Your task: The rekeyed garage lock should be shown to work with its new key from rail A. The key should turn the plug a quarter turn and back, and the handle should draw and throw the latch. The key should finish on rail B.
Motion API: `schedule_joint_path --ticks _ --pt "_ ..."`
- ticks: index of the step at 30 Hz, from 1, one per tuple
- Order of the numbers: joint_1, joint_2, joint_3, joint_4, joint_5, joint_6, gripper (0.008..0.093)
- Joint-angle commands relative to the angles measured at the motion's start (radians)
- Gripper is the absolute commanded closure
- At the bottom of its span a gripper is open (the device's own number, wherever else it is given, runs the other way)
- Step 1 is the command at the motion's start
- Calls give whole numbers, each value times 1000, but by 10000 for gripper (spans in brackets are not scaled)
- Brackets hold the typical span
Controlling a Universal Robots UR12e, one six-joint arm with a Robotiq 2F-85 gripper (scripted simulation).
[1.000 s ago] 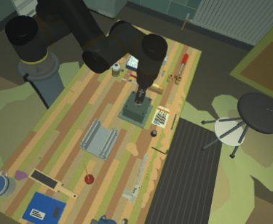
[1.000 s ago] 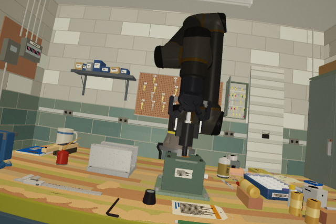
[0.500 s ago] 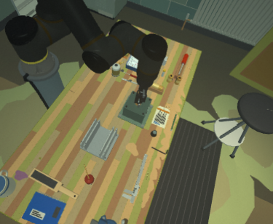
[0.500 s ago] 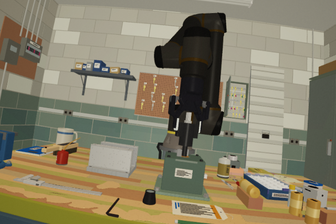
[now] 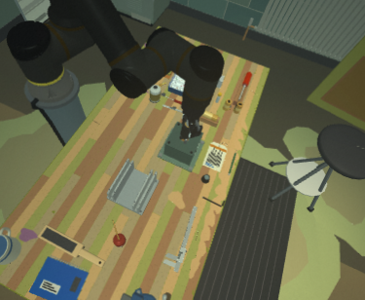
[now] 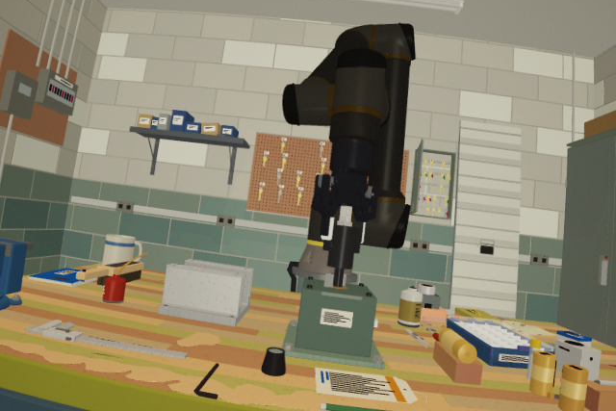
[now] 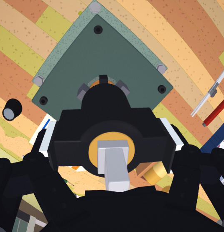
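My gripper [image 7: 111, 138] points straight down over the green lock housing [image 6: 334, 319] in the middle of the bench. Its white-padded fingers clamp the two flat ends of the black T-handle [image 7: 110, 138] that stands on top of the housing. The key [image 7: 114, 164], a pale grey bow, sits in the brass plug [image 7: 111, 151] at the centre of the handle. Below the handle a brass collar and two hex nuts show on the housing's top plate [image 7: 100, 58]. The latch is hidden from me. I cannot make out rail A or rail B.
A blue pin tray [image 6: 490, 339] lies right of the housing, with brass cylinders [image 6: 555, 376] and a wooden block [image 6: 455, 359] near it. A black knob [image 6: 273, 361], an Allen key [image 6: 206, 380] and a printed card [image 6: 365, 384] lie in front. A grey ribbed block [image 6: 204, 292] stands to the left.
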Motion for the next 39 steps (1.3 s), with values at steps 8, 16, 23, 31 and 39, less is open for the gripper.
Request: schedule_joint_path --ticks 8,16,23,31,39 --pt "0 0 0 -1 0 -189 934" --pt "0 0 0 -1 0 -371 934" --pt "0 0 0 -1 0 -513 934" --pt "0 0 0 -1 0 -646 934" --pt "0 0 0 -1 0 -742 934"
